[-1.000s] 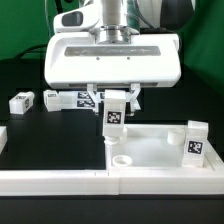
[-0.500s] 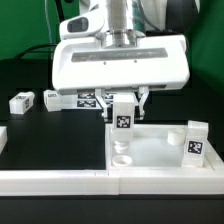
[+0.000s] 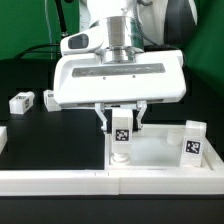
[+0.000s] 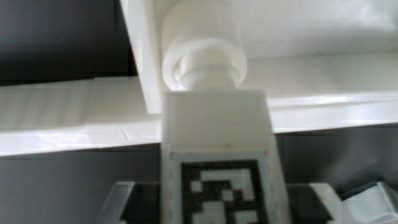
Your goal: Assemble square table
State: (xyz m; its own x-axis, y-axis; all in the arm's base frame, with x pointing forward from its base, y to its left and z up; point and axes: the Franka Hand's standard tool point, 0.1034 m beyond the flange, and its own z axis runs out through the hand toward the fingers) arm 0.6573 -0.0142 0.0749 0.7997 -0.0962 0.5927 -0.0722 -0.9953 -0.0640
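Lower and further right than before, our narrowly parted gripper (image 3: pixel 121 124) pinches the short white tagged leg (image 3: pixel 121 133) at frame centre over a corner socket (image 3: pixel 121 157) of the white plastic tabletop (image 3: pixel 162 152); any tilt could jam it.

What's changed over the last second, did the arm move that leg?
The pincer, shut on the tagged leg throughout, carried it down and slightly toward the exterior view's right, to just above the corner socket of the tabletop. The upright leg on the tabletop and the loose leg at the exterior view's left stayed put.
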